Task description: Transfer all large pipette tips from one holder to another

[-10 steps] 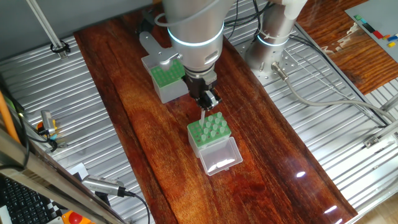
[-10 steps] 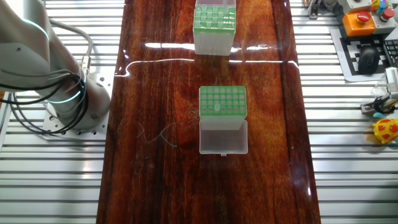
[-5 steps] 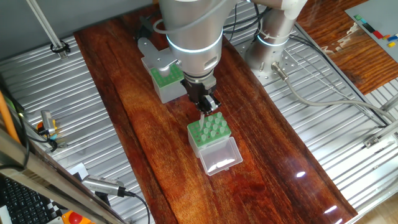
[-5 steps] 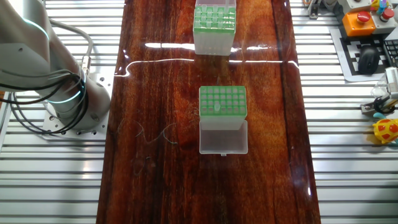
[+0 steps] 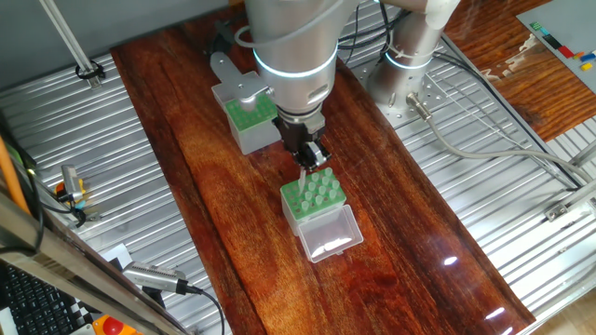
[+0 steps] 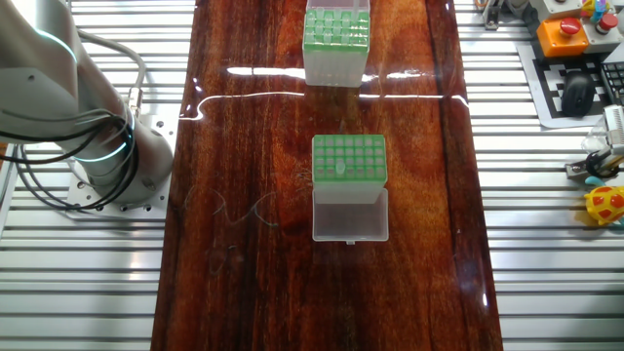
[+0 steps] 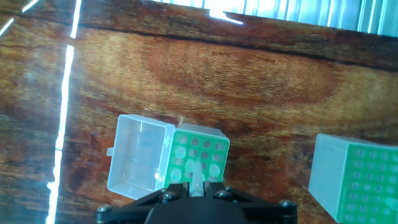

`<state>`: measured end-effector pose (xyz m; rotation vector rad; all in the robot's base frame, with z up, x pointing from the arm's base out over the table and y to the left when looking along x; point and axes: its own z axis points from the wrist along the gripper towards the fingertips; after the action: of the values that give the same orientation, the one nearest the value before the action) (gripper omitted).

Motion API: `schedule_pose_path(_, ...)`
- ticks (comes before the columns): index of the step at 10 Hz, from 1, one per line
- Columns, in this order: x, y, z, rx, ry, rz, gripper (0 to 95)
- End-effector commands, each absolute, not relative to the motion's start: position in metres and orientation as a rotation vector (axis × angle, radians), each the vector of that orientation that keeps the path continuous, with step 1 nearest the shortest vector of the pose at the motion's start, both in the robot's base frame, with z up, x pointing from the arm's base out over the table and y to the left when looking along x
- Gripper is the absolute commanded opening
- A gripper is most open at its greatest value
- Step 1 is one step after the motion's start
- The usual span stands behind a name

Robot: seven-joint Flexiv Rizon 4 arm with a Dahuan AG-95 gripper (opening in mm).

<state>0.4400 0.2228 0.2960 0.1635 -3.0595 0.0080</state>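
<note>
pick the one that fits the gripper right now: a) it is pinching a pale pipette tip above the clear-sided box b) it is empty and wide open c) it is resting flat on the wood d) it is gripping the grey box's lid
a: the gripper has its jaws closed on a pale pipette tip, held over the green grid of the clear-sided box, apart from the grey box.

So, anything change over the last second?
Very little. The gripper shifted slightly above the clear-sided holder, its jaws shut on one pipette tip throughout. Nothing was let go. The holder and the grey-sided box stayed put.
</note>
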Motion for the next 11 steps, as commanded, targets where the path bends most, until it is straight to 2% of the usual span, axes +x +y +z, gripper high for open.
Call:
schedule_pose_path(1, 0.432, 0.187, 0.300, 0.345, -3.049, 0.031, 0.0)
schedule_pose_path(3, 0.420, 0.147, 0.299, 0.486, -3.027, 0.062, 0.0)
schedule_pose_path(5, 0.417, 0.140, 0.298, 0.476, -3.039, -0.015, 0.0)
schedule_pose_path(9, 0.417, 0.140, 0.298, 0.324, -3.062, 0.040, 0.0)
schedule_pose_path(11, 0.412, 0.109, 0.299, 0.401, -3.047, 0.056, 0.0)
